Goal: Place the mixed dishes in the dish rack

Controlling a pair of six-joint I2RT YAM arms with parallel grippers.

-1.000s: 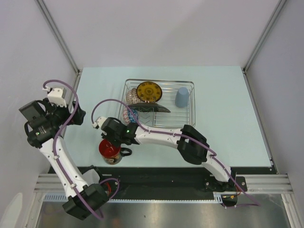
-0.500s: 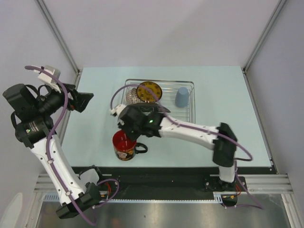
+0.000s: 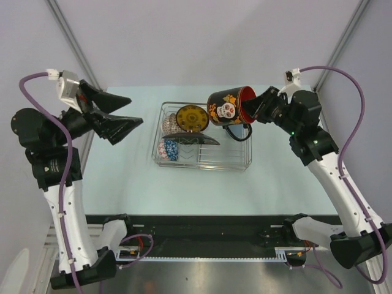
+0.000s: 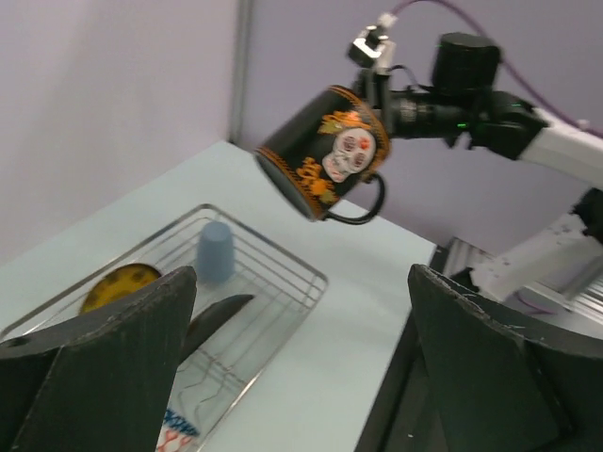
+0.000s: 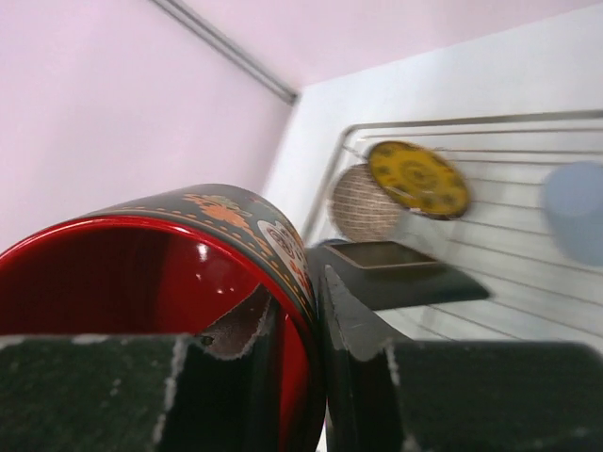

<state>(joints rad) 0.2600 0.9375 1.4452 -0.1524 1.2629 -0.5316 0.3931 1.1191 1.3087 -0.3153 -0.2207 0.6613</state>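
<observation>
Pale-blue desk (image 3: 288, 165) is sitting between grey walls (image 3: 202, 43), rack (image 3: 233, 160) mid-desk is holding plate (image 3: 192, 117), blue bowl (image 3: 169, 149), red-white bowl (image 3: 169, 124) and cup (image 4: 215, 251), right gripper (image 3: 257, 110) is pinching the mug (image 3: 228, 107) rim above the rack's far right corner, left gripper (image 3: 136, 110) is hovering spread wide over the left edge.

Pale-blue table (image 3: 288, 174) w/ silver wire dish rack (image 3: 208, 164) resting on it, centre-back

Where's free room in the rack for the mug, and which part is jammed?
Free: dish rack's right front, bordered by the dark plate, the right wall and the light-blue cup behind. Crowded: left half, with reddish bowl, blue-patterned bowl, yellow disc and that plate. The mug hangs tilted in the right gripper above.
</observation>
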